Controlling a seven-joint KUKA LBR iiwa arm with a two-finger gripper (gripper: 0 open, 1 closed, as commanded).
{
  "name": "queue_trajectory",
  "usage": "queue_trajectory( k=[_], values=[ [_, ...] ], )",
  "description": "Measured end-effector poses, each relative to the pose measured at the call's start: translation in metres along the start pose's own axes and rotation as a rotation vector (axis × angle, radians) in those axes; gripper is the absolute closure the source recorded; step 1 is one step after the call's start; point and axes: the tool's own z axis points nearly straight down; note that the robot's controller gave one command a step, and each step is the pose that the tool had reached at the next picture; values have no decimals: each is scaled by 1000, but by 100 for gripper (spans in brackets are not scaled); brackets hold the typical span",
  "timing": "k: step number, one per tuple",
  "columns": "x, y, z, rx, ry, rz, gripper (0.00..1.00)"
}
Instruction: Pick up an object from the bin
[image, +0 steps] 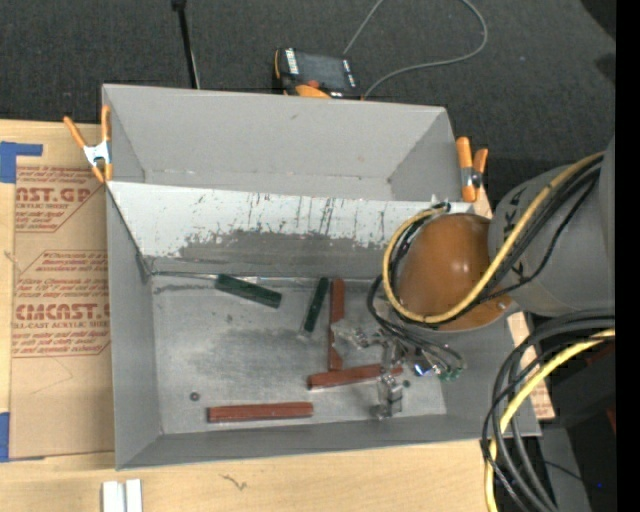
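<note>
The short red-brown bar (345, 378) lies in the lower right part of the grey bin (130, 330), with its long axis nearly left to right in the frame; its right end reaches the jaws, so the bar runs leftward from them; whether the jaws are wide or narrow I cannot tell; a second red-brown bar (337, 318) lies nearly up-down just above it; a longer one (260, 411) lies apart at lower left; I judge the grasp should close across the short bar's width.
</note>
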Motion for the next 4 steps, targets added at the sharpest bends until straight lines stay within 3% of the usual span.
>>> queue_trajectory(
  k=[1, 2, 3, 4],
  values=[
    [-37, 29, -62, 1, -6, -13, 0],
    [-6, 3, 1, -1, -1, -96, 0],
    [-8, 2, -2, 2, -5, -96, 100],
    [-6, 3, -1, -1, 2, -97, 0]
  ],
)
